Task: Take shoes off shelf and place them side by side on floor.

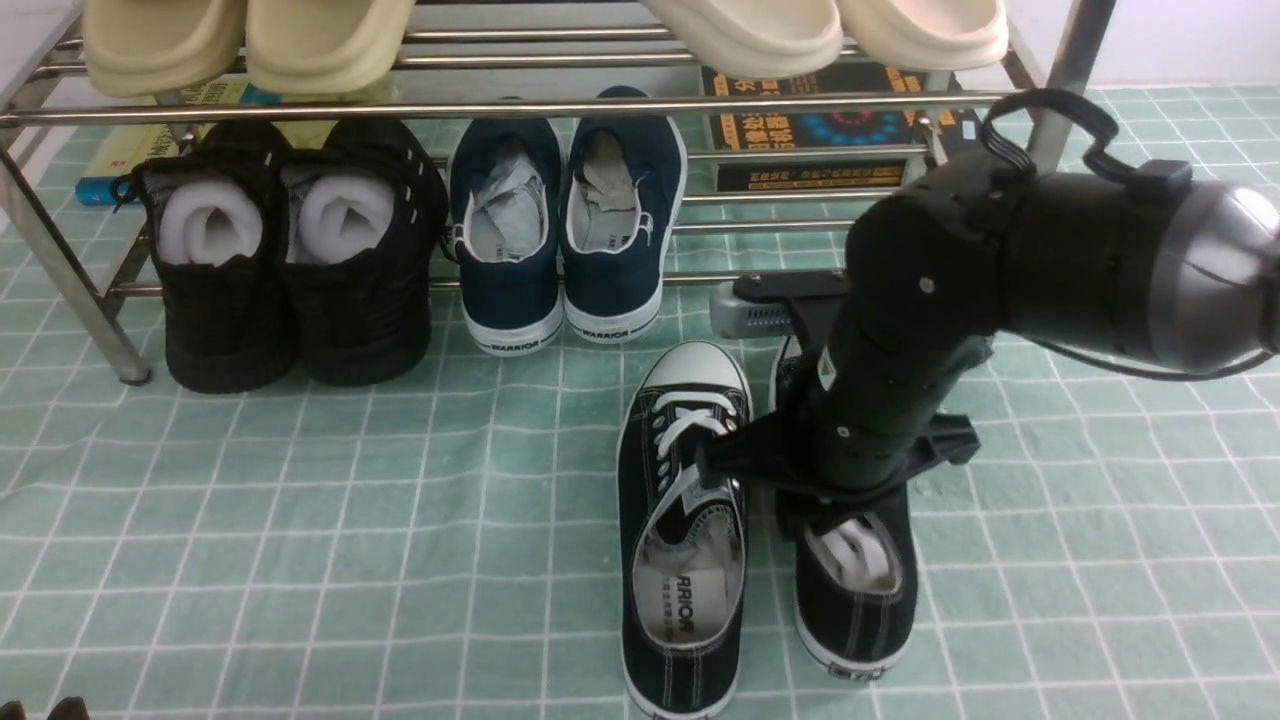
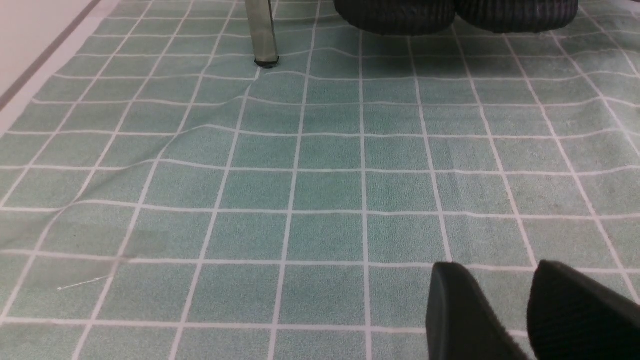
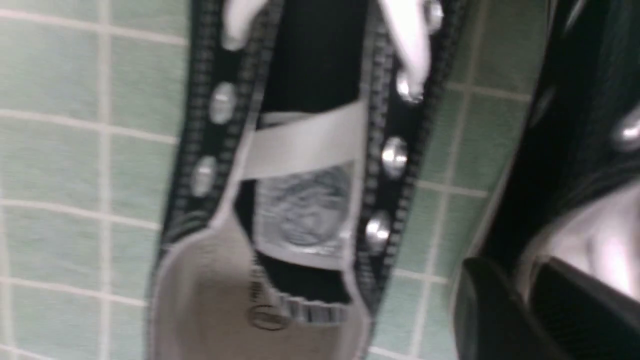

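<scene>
Sneakers (image 1: pixel 683 520) lay parallel on the floor (image 1: pixel 300 500), toes toward the shelf (image 1: pixel 500 108), right one directly under my right end effector (image 3: pixel 517 290); clamped or apart, I couldn't tell.

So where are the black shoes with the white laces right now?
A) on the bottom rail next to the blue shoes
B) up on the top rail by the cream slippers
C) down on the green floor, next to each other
C. The black sneakers both lie side by side on the green floor, in front of the shelf and not on its rails.
</scene>
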{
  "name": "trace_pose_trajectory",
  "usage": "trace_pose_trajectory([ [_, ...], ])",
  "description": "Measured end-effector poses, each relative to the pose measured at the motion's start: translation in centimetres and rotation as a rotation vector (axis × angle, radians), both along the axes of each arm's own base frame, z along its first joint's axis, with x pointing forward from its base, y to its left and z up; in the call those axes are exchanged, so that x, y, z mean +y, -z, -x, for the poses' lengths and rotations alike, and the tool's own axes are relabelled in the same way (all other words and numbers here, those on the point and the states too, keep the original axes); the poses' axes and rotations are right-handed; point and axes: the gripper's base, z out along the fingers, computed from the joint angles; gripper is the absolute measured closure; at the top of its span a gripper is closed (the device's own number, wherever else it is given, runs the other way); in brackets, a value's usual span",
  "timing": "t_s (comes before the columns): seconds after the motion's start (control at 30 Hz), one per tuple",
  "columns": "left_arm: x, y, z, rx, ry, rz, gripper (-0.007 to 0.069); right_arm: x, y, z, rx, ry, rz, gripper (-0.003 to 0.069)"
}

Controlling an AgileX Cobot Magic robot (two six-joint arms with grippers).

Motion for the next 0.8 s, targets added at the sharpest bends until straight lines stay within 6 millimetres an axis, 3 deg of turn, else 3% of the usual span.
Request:
trace_pose_trajectory([
  [0.1,0.0,0.0,0.0,0.000,0.000,0.000,0.0383,0.3,-0.9,0.0,0.013,-0.003,-0.025,0.0370],
  [0.23,0.0,0.0,0.0,0.000,0.000,0.000,0.0383,0.5,-4.1,0.0,0.003,-0.139,-0.007,0.0337],
  [0.33,0.0,0.0,0.0,0.000,0.000,0.000,0.0383,0.0,-7.8,0.5,-0.044,-0.241,0.011,0.0396],
  [0.47,0.0,0.0,0.0,0.000,0.000,-0.001,0.0383,-1.8,-12.7,1.9,-0.200,-0.316,0.018,0.0541],
  [0.5,0.0,0.0,0.0,0.000,0.000,-0.001,0.0383,-1.9,-12.9,2.0,-0.208,-0.317,0.021,0.0548],
  [0.53,0.0,0.0,0.0,0.000,0.001,-0.001,0.0383,-3.0,-14.8,3.1,-0.261,-0.318,0.015,0.0612],
  [0.6,0.0,0.0,0.0,0.000,0.001,-0.001,0.0383,-4.3,-16.4,4.5,-0.310,-0.313,0.007,0.0662],
  [0.7,0.0,0.0,0.0,0.000,0.001,-0.001,0.0383,-6.1,-17.8,6.7,-0.345,-0.311,-0.011,0.0673],
  [0.8,0.0,0.0,0.0,0.000,0.001,-0.001,0.0383,-9.0,-18.7,10.4,-0.384,-0.308,-0.024,0.0673],
])
